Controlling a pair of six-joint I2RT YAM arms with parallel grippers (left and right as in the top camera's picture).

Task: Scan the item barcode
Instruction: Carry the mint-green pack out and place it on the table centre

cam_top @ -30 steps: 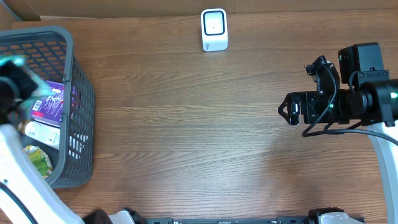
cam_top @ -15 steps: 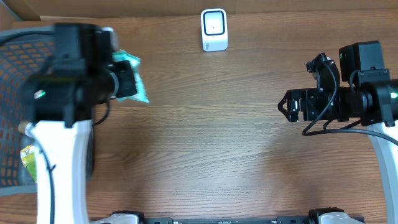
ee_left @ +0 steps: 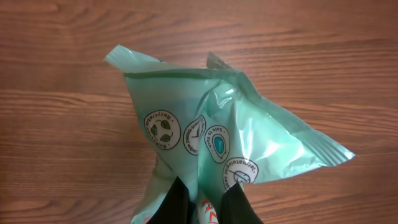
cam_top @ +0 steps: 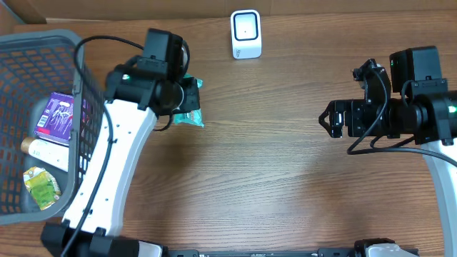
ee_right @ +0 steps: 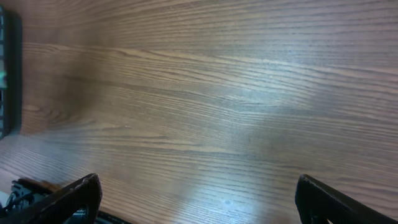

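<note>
We have the green pouch [cam_top: 191,114] clenched in our left end effector [ee_left: 207,205], upper left of centre, outside the basket [cam_top: 43,36] and short of the scanner [cam_top: 245,33]; showing its barcode remains. Our right end effector [cam_top: 327,122] hangs released, empty.

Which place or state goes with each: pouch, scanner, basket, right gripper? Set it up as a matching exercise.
Things:
1. pouch
2. scanner
3. basket
4. right gripper

Places or states:
A. standing at the far edge
B. open, holding nothing
C. grey mesh, at the left
D. pinched by the left gripper

Pairs: 1-D, 2-A, 3-C, 4-B
</note>
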